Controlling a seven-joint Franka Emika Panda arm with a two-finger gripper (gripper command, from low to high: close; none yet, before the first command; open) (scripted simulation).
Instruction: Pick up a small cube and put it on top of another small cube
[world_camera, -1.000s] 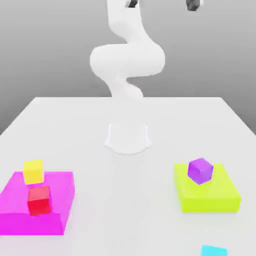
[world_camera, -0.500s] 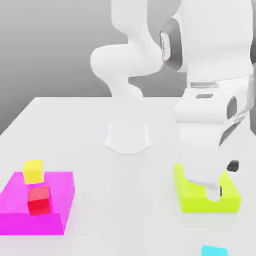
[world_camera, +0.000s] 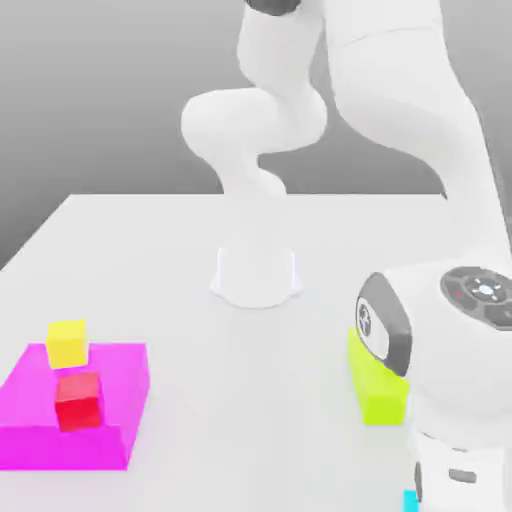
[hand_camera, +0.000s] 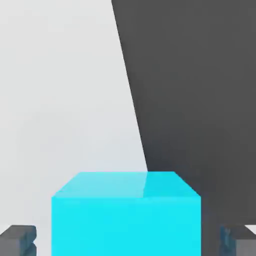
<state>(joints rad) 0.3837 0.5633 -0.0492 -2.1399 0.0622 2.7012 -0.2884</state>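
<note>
Straddling the cyan cube, the pincer is wide, one finger on each side and neither touching it. This cube sits on the white surface close to its edge, low at the exterior view's right. The red cube waits well apart on the magenta block. If the fingers close unevenly, they could push the cube toward the edge.

On the white tabletop I see a flat magenta block with a yellow cube at its far edge, and a lime block well apart.
</note>
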